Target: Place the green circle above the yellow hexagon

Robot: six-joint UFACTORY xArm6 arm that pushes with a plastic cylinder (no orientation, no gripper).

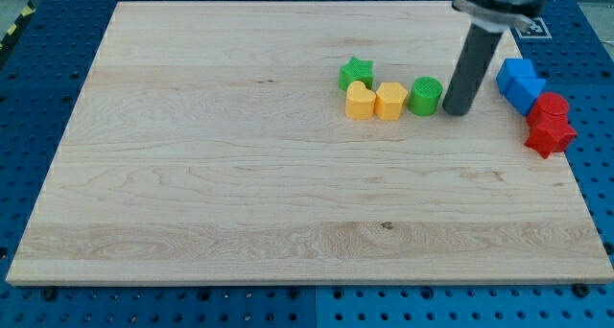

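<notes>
Camera view: my tip stands just beside the green circle, at its 3 o'clock.

There is no hand to open or close, only a rod. The green circle lies next to the yellow hexagon, at its 3 o'clock, not above it; the yellow heart and green star are beyond. A straight push toward 9 o'clock could knock the hexagon and heart away, because all three stand in one row.

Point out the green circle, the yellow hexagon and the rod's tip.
green circle [424, 95], camera view, top face.
yellow hexagon [389, 100], camera view, top face.
my tip [455, 110], camera view, rod's lower end.
</notes>
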